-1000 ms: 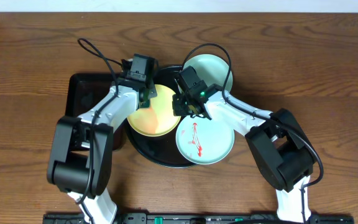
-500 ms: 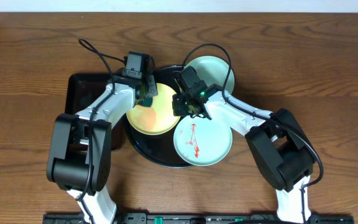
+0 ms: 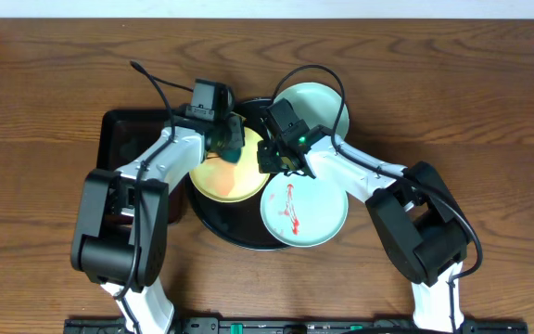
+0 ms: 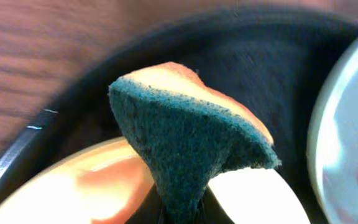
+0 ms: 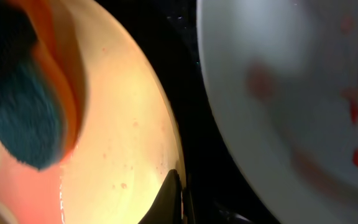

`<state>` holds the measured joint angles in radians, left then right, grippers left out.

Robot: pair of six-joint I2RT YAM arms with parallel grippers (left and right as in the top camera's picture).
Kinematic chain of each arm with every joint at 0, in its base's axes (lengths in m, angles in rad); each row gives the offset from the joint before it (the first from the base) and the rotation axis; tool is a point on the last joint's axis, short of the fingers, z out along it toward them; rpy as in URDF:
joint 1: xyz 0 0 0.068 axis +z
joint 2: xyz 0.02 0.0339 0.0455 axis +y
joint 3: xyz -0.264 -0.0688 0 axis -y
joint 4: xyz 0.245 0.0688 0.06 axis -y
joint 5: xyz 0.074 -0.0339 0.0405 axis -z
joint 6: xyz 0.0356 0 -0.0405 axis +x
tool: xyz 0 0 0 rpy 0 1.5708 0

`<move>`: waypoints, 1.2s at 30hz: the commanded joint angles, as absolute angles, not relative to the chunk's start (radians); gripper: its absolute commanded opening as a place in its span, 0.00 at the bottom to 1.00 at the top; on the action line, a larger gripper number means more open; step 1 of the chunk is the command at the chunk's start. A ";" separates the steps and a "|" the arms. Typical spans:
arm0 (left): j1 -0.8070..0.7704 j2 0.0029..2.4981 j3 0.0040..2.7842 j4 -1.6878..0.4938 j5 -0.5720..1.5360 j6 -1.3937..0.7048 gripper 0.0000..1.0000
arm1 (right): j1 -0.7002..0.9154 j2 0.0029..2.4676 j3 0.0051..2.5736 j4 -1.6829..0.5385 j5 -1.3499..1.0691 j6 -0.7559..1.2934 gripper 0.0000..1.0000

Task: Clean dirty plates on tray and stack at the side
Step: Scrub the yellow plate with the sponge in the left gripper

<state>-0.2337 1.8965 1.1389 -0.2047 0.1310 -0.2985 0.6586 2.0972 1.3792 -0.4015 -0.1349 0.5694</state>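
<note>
The pale yellow plate (image 3: pixel 222 176) lies in the round black tray (image 3: pixel 241 238). My left gripper (image 3: pixel 227 139) is shut on a teal sponge (image 3: pixel 233 141) with an orange back and holds it on the plate's far part. In the left wrist view the sponge (image 4: pixel 191 137) rises from the jaws (image 4: pixel 182 214) over the yellow plate (image 4: pixel 55 193). My right gripper (image 3: pixel 272 158) is shut on the yellow plate's right rim (image 5: pixel 166 155), fingertips (image 5: pixel 180 193) pinching it. An aqua plate (image 3: pixel 304 209) with red sauce streaks lies at the tray's front right. Another aqua plate (image 3: pixel 315 107) without streaks lies at the back right.
A smaller rectangular black tray (image 3: pixel 123 130) sits left of the round tray, under my left arm. Brown wood tabletop (image 3: pixel 471 102) surrounds everything. The streaked aqua plate (image 5: pixel 291 93) lies close to the right of my right gripper.
My left gripper has slid the sponge a little to the right across the yellow plate's far part. The right gripper and the plates have held still.
</note>
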 commanded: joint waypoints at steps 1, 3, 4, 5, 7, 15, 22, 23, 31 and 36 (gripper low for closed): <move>-0.227 1.916 1.132 -0.193 -0.141 -0.387 0.08 | 0.669 2.128 1.378 -0.411 -0.165 0.549 0.01; -0.228 1.914 1.132 -0.247 -0.234 -0.471 0.08 | 0.669 2.128 1.378 -0.411 -0.165 0.549 0.01; -0.228 1.913 1.133 -0.284 -0.259 -0.509 0.07 | 0.669 2.128 1.378 -0.411 -0.165 0.549 0.01; -0.228 1.911 1.135 -0.314 -0.259 -0.519 0.07 | 0.669 2.128 1.378 -0.411 -0.165 0.549 0.01; -0.228 1.909 1.142 -0.389 -0.248 -0.519 0.07 | 0.669 2.128 1.378 -0.411 -0.165 0.549 0.01; -0.228 1.847 1.158 -0.625 0.163 -0.388 0.08 | 0.669 2.128 1.378 -0.411 -0.165 0.549 0.01; -0.229 1.833 1.158 -0.698 0.306 -0.352 0.08 | 0.669 2.128 1.378 -0.412 -0.166 0.549 0.01; -0.228 1.833 1.157 -0.738 0.306 -0.353 0.08 | 0.669 2.128 1.378 -0.412 -0.166 0.549 0.01; -0.228 1.841 1.108 -0.689 0.077 -0.368 0.08 | 0.669 2.128 1.378 -0.412 -0.166 0.549 0.01; -0.228 1.842 1.108 -0.487 -0.021 -0.367 0.08 | 0.669 2.128 1.378 -0.412 -0.166 0.549 0.01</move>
